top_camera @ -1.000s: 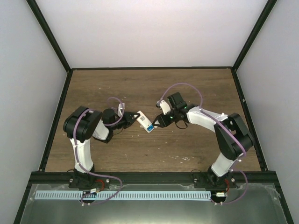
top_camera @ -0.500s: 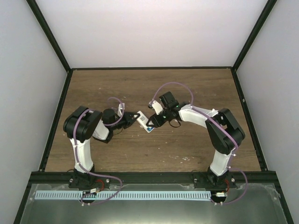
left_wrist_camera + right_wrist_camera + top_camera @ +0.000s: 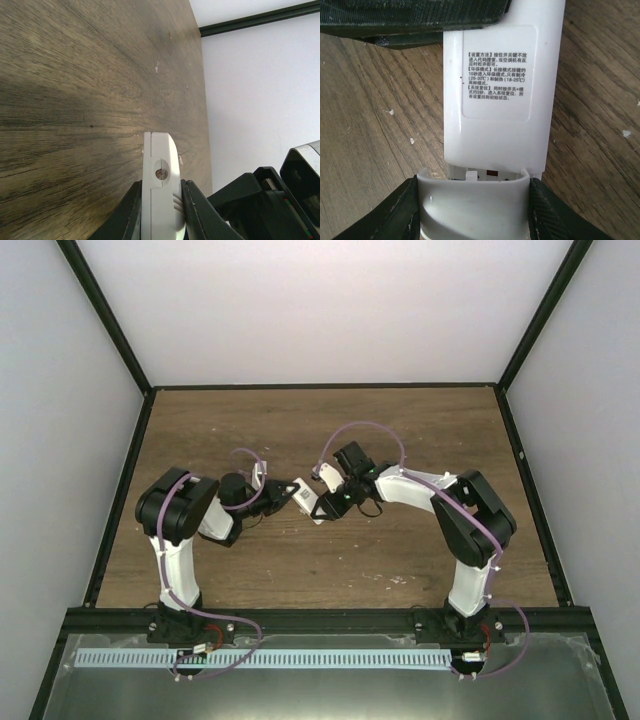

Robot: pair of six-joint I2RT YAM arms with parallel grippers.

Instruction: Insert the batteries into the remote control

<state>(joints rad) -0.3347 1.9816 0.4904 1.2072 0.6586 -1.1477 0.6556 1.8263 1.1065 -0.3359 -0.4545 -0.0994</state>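
Observation:
My left gripper (image 3: 284, 493) is shut on the white remote control (image 3: 302, 498), holding it above the wooden table at centre. In the left wrist view the remote (image 3: 159, 150) stands on edge between the jaws of the left gripper (image 3: 160, 191). In the right wrist view the remote's back (image 3: 500, 90) faces up, showing a printed label. My right gripper (image 3: 472, 210) is shut on a white battery cover (image 3: 475, 192), whose edge meets the open end of the remote's back. In the top view the right gripper (image 3: 323, 506) is at the remote's near end. The batteries are hidden.
The wooden table (image 3: 330, 430) has small white flecks (image 3: 626, 133) on it. A black frame (image 3: 120, 490) and white walls close it in on the left, back and right. The left gripper's dark body (image 3: 420, 20) lies just beyond the remote in the right wrist view.
My right gripper has moved left, up to the remote's near end. The blue seen at that end of the remote earlier no longer shows. The left arm has held still.

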